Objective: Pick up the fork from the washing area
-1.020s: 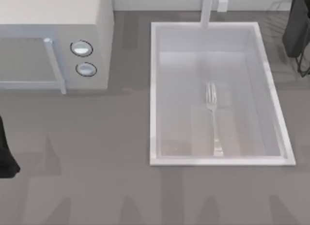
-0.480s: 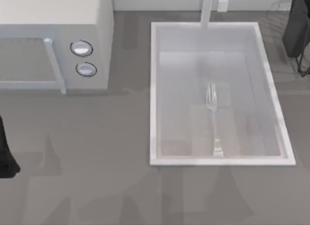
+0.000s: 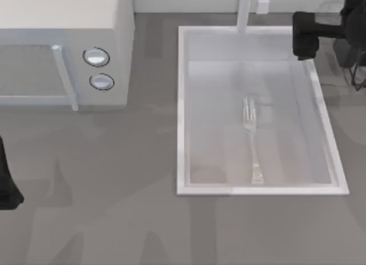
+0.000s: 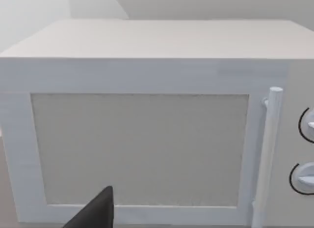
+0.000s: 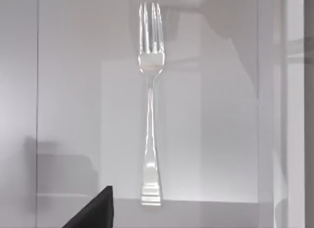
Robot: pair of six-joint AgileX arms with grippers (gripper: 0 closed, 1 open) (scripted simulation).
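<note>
Matte black right arm (image 3: 320,29) with blocky square-edged end, black left arm (image 3: 7,185), dark wedge-shaped tool fingertip (image 5: 95,211)

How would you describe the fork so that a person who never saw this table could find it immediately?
Look at the large rectangular light-grey sink basin on the top view's right half, beside the white box-shaped microwave. On its floor, right of centre, lies the slim silvery metal fork, tines toward the pale upright faucet. It is the single loose, shiny item in the basin.
</note>
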